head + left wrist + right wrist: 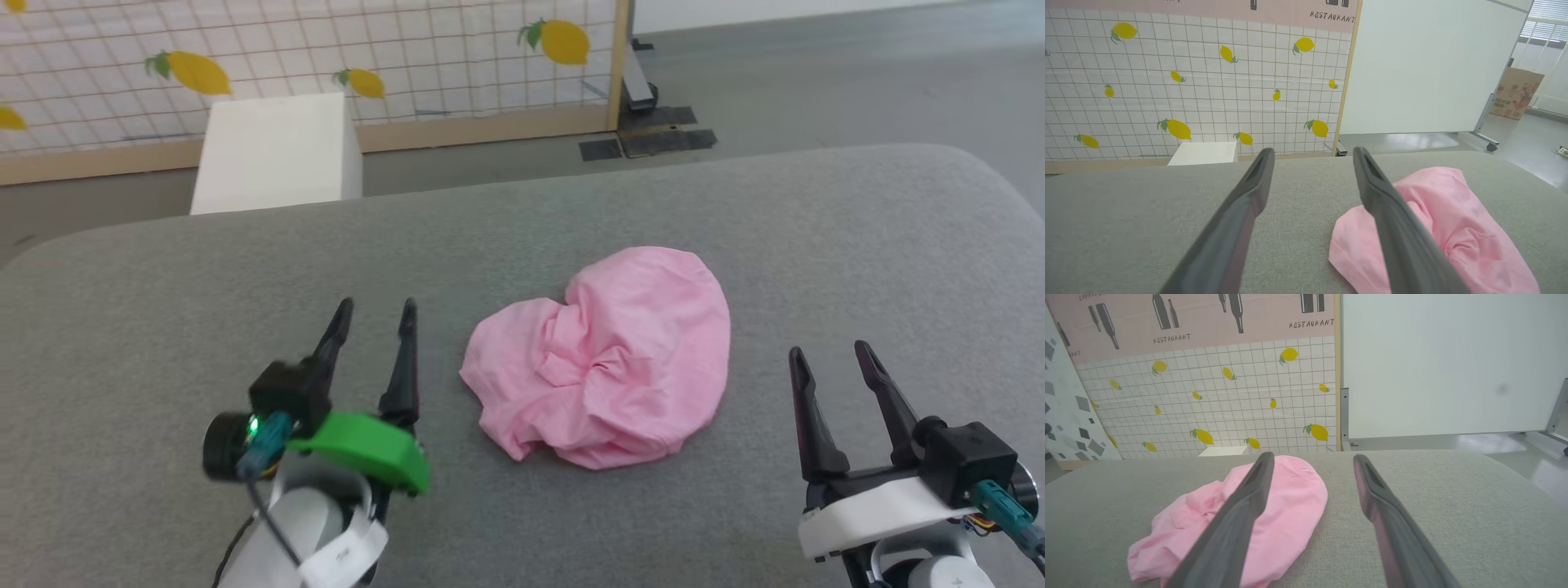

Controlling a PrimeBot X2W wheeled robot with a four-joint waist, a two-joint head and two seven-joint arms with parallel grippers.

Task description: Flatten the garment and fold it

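Two claws: left claw (377, 304) and right claw (829, 349) both have their fingers spread wide, nothing between them, nothing gripped.
Table (163, 286): grey fabric top. Its far edge runs right across the head view and rounds off at both far corners.
Past the far edge: a white box (277, 151) sits just behind the left part, with a lemon panel (326, 49) behind that. Bare floor (816, 73) is over on the right.
Open room: plenty tbh. There's a wide bare stretch of grey left of the left claw, more between the garment (604, 359) and the far edge, and bare grey on its right side too.
Garment: pink, crumpled into a rounded heap with a knot of folds near the middle. It lies flat on the table between the claws, well in from every edge.
Garment vs left claw: just beside it. A narrow strip of grey shows between the claw's inner finger and the heap's left edge, so they're not touching. In the left wrist view that finger overlaps the pink.
Garment vs right claw: farther off, with a clear gap of bare table. In the right wrist view the heap sits off to the left, behind that claw's left finger.
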